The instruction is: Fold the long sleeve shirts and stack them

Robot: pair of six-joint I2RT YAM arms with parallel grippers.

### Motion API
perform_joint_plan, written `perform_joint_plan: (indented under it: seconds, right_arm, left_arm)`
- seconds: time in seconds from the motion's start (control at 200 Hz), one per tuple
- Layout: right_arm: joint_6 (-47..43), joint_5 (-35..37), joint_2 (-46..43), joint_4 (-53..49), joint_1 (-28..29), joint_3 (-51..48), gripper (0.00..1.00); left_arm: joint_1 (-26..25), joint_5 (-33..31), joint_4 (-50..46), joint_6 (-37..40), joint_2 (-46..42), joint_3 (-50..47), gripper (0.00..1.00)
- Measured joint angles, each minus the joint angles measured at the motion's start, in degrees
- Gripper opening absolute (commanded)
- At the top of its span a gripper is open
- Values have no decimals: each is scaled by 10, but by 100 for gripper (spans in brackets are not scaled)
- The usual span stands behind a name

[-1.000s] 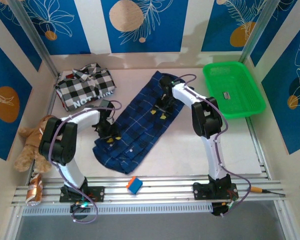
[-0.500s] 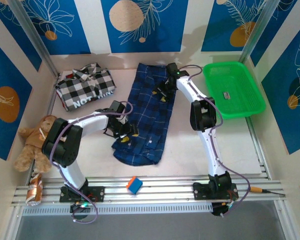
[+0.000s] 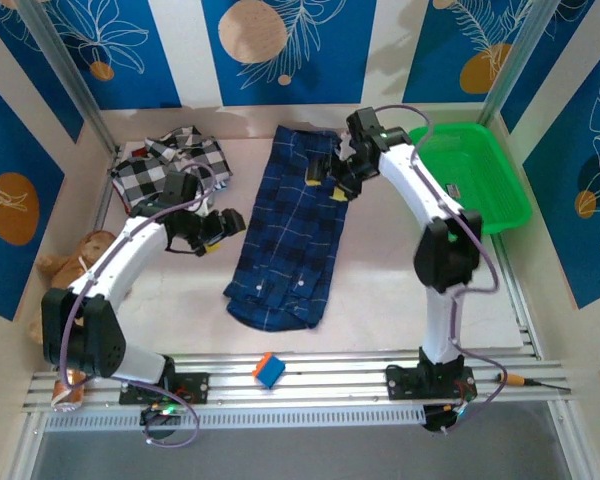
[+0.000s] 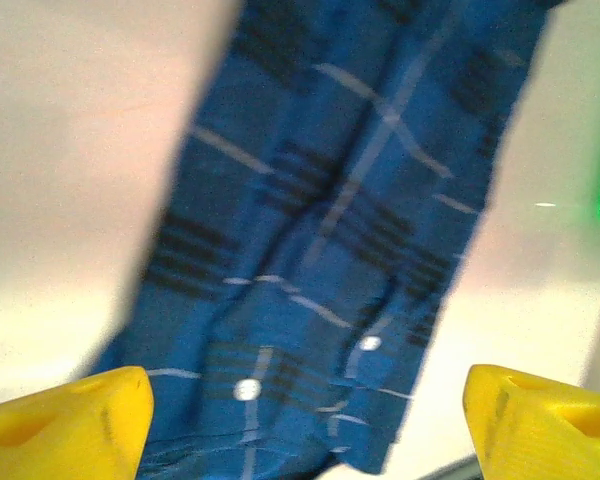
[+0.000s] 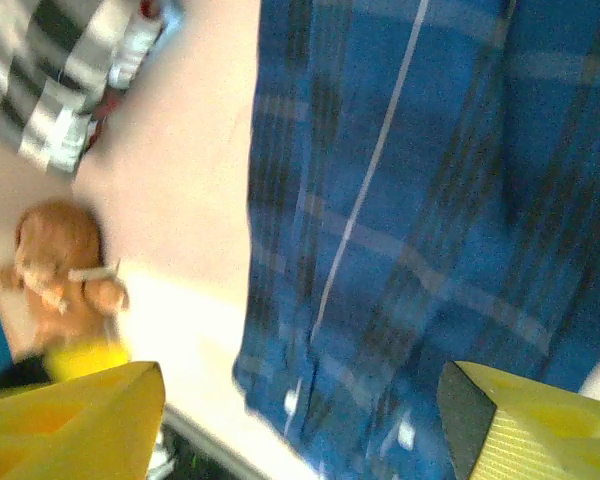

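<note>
The dark blue plaid shirt [image 3: 285,240] lies flat as a long strip on the counter [image 3: 390,285]. My left pincer [image 3: 212,226] hangs just beside its left edge, jaws spread wide with nothing between them. My right pincer [image 3: 327,187] is over the plaid shirt's far right part, equally wide and empty, and the black-and-white checked shirt [image 3: 170,170] sits crumpled well to its left.

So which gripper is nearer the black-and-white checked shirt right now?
Left. The left gripper hangs just off the near corner of the checked shirt; the right gripper is over the far end of the blue plaid shirt.
</note>
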Motion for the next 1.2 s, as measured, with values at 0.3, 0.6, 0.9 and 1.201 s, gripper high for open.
perform_joint_plan:
  seconds: [0.3,0.6,0.9,1.201]
  right_arm:
    - [-3,-47,-114,35,59,-340,74]
    - [6,-71,-97,85,115,-415,73]
    - [23,-74,-88,110,154,-429,71]
    - [34,-76,-60,118,185,-430,70]
  left_arm:
    - [-18,13,4,40,95,-44,77]
    - [-53,4,-8,52,127,-54,75]
    - [-55,-17,-29,52,119,-92,75]
    - [-77,0,-12,52,118,-105,70]
